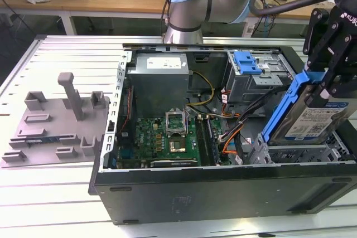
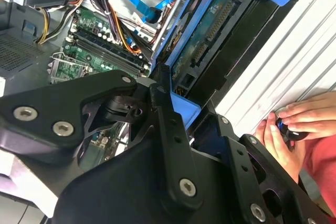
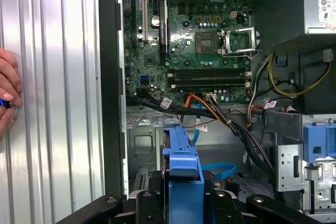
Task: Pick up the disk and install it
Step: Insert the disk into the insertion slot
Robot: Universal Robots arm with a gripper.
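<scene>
**Holding the disk [image 1: 315, 118] above its bay**

We have the gripper [image 1: 328, 88] pinching the disk at its blue bracket [image 1: 283, 107], tilted over the metal drive bay [image 1: 301, 153] at the exterior view's right of the open computer case [image 1: 223, 196]. To seat it well, we judge, we should square the bracket to the bay's rails and keep clear of the cables [image 1: 241, 129] just beside.

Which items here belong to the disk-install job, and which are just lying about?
Job:
- disk, gripped tilted by the end effector
- open computer case
- metal bay below the disk

Lying about:
- grey fixture plate, at the exterior view's left
- a person's hand outside the case
</scene>
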